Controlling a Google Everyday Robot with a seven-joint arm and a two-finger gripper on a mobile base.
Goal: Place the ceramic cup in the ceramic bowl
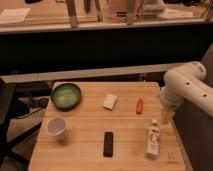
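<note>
The gripper (167, 116) hangs at the right edge of the table (130, 125), jaws apart and empty, well apart from the cup (56, 128) at lower left. Sweeping across, it may clip the bottle (153, 140) just below, or a poor pinch may tip the cup beside the bowl (66, 95).

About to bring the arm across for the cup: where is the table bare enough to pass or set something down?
Bare wood: between the cup and the black bar; also between the bowl and the white block. Crowded on the right, where the orange piece and the bottle lie near the open gripper at the table edge.
</note>
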